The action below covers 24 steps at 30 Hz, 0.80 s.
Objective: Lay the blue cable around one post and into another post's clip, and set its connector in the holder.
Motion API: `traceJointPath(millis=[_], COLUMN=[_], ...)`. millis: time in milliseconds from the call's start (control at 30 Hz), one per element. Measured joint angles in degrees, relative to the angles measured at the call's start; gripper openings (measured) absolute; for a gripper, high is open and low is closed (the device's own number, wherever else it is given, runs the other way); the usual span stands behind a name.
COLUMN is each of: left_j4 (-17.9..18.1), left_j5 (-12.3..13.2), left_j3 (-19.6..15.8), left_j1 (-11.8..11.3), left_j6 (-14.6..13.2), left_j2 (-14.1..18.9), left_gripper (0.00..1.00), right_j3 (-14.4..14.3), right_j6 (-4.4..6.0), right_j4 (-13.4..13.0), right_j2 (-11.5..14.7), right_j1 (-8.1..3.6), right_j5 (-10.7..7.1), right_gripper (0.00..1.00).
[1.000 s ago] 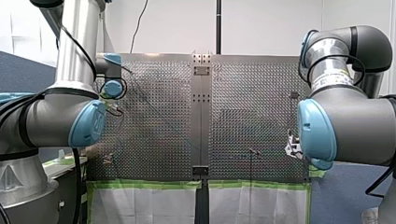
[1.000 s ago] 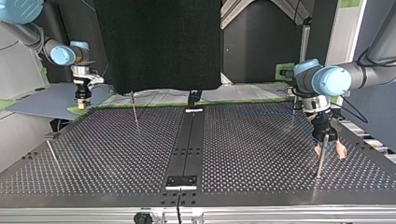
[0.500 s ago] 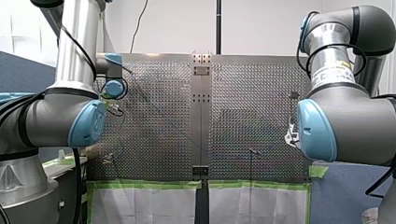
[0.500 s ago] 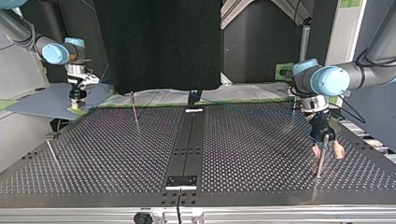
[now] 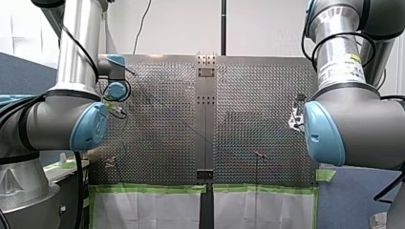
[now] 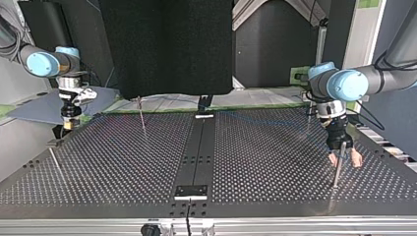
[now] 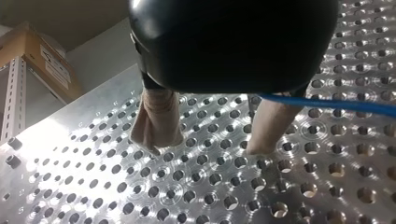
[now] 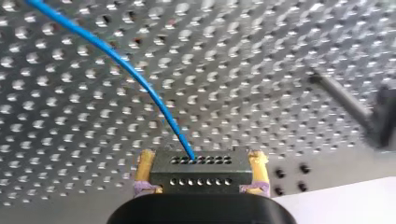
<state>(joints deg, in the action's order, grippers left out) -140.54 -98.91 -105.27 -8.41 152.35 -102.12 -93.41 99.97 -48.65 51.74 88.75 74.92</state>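
Observation:
My right gripper [image 8: 201,176] with yellow pads is shut on a black connector block [image 8: 201,163], and the blue cable [image 8: 135,74] runs out of it over the perforated plate. At the top view's left this gripper [image 6: 69,122] hangs over the plate's edge. The cable [image 6: 265,119] stretches faintly across towards my left gripper [image 6: 345,160], which stands open with beige pads astride a thin post [image 6: 337,169]. In the left wrist view the cable [image 7: 336,105] passes in front of one beige finger [image 7: 271,126] of my left gripper [image 7: 210,144], with nothing gripped.
Other thin posts stand on the plate [image 6: 142,115] [image 6: 53,160] [image 6: 308,118]. A dark centre strip carries small metal blocks [image 6: 192,191] [image 6: 204,116]. A black panel [image 6: 167,44] rises behind the plate. Green tape edges the near side in the front view [image 5: 153,188].
My right arm has carried the connector towards the top view's left and, in the front view, further from the plate's taped edge. My left gripper has stayed at its post.

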Motion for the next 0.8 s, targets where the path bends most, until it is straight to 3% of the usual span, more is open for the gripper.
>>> traceJointPath(millis=[300, 400, 633, 800], left_j4=[0.04, 0.07, 0.05, 0.01], left_j5=[-0.02, -0.06, -0.11, -0.03], left_j3=[0.00, 0.00, 0.00, 0.00], left_j1=[-0.01, -0.01, -0.01, -0.01], left_j6=[-0.04, -0.11, -0.21, -0.22], left_j2=[-0.01, -0.01, -0.01, 0.01], left_gripper=[1.00, 1.00, 1.00, 1.00], right_j3=[-0.28, -0.31, -1.16, -2.64], right_j6=[-2.32, -2.62, -2.66, -1.82], right_j4=[4.33, 5.78, 9.01, 11.17], right_j2=[4.33, 5.79, 9.02, 11.50], right_j1=[0.86, 0.97, 1.03, 0.87], right_j5=[4.04, 5.21, 6.42, 6.43], right_gripper=[0.00, 0.00, 0.00, 0.00])
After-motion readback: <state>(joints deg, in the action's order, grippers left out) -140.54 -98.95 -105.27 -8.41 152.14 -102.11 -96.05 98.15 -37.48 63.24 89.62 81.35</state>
